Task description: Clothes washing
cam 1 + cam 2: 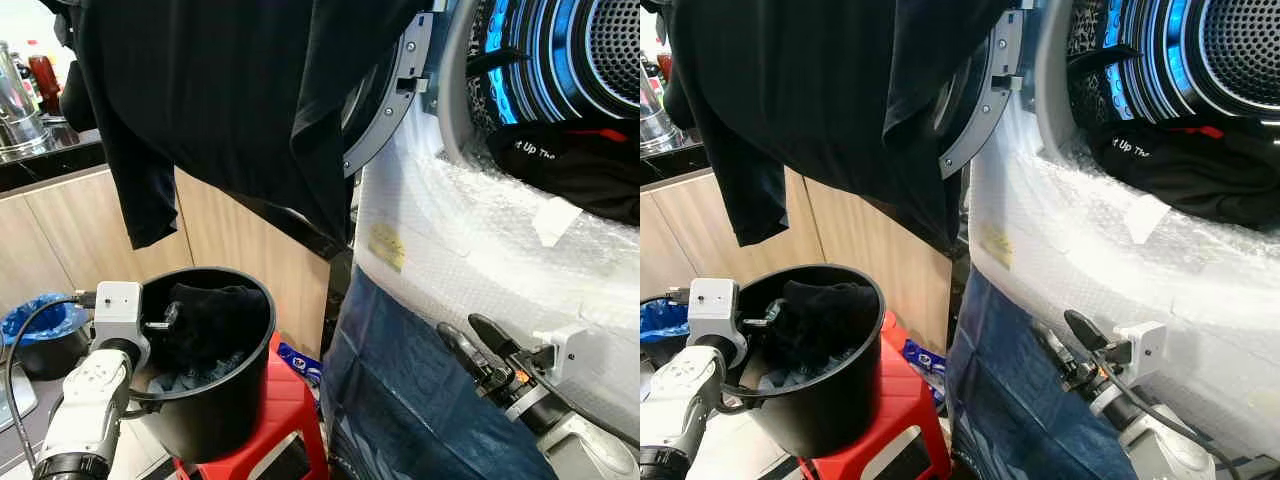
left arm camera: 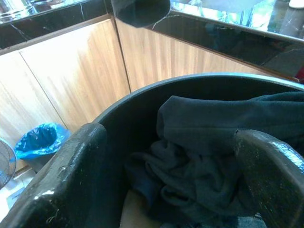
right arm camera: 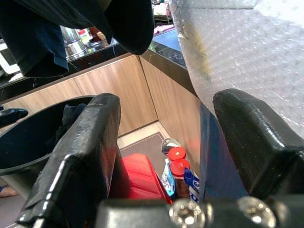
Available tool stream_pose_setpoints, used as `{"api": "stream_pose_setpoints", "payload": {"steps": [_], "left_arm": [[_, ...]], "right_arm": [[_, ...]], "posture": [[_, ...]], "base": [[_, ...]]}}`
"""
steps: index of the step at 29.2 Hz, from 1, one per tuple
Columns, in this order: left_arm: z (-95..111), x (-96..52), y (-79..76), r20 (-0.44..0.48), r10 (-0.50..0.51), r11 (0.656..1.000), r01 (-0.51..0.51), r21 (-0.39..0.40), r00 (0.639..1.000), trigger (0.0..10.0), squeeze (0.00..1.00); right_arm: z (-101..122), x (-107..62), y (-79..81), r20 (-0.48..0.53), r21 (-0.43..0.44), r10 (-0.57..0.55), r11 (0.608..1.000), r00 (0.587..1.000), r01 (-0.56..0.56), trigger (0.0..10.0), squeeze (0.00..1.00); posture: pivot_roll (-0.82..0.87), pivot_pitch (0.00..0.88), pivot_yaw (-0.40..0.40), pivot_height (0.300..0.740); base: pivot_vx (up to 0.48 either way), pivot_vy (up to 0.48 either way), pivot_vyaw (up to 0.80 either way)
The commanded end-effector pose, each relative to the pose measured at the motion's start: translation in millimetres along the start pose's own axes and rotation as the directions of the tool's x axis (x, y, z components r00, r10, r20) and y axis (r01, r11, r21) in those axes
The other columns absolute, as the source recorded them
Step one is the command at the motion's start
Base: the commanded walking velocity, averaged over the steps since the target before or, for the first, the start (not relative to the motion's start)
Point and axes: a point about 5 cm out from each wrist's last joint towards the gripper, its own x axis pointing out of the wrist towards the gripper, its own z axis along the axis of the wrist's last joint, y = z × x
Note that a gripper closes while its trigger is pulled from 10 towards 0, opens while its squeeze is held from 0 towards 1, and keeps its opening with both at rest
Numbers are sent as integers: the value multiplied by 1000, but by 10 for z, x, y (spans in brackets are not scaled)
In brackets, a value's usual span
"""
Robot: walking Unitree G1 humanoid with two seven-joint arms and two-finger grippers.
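From the left eye view we see the washing machine drum (image 1: 590, 60) open, with a black printed garment (image 1: 570, 165) lying in its mouth, partly over the rim; we judge that loading has begun; a large black shirt (image 1: 220, 100) hangs across the top of the picture, in front of the machine's door (image 1: 385, 110); the black bucket (image 1: 215, 400) on the red stool (image 1: 290, 420) holds dark clothes (image 1: 205, 320), so more is left to move.

In the right eye view our left tool (image 1: 780, 318) reaches just over the bucket's rim, beside the clothes, while our right tool (image 1: 1065, 340) hangs low before the bubble-wrapped front of the machine (image 1: 1090, 250), near a blue cloth (image 1: 1010, 400).

In the left wrist view the tool's fingers (image 2: 61, 180) stand apart, gripping nothing, with the crumpled clothes between and beyond them.

In the right wrist view the fingers (image 3: 80, 156) are likewise spread and empty; bottles (image 3: 176, 171) stand on the floor by the stool.
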Motion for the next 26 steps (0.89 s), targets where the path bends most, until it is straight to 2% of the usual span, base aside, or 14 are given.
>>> {"api": "stream_pose_setpoints", "payload": {"steps": [1,7,8,11,20,26], "left_arm": [[49,25,18,21,-9,1000,9,-16,1000,10000,1000],[34,40,69,-10,-7,999,6,-36,1000,10000,1000],[27,49,94,-21,-2,999,1,-33,1000,10000,0],[25,55,109,-37,-5,1000,4,-27,999,10000,0],[36,114,142,-102,-44,999,43,-15,994,10000,0],[191,188,221,-105,-53,999,51,-14,993,10000,0]], "right_arm": [[58,14,24,17,-20,14,1000,1000,-13,10000,0],[83,-15,38,13,-25,23,999,1000,-23,10000,0],[88,-37,39,8,-26,22,999,1000,-22,10000,0],[100,-71,39,2,-26,16,1000,1000,-16,10000,0],[210,-179,134,-7,-24,22,999,1000,-22,10000,0],[274,-261,228,-31,-21,33,999,999,-34,10000,0]], "posture": [[17,0,-42,740],[16,0,-57,740],[15,0,-61,740],[12,1,-67,740],[-16,101,-89,740],[-37,166,-101,740]], "base": [[0,0,0],[0,0,0],[0,0,0],[0,0,0],[0,0,0],[0,0,0]]}}
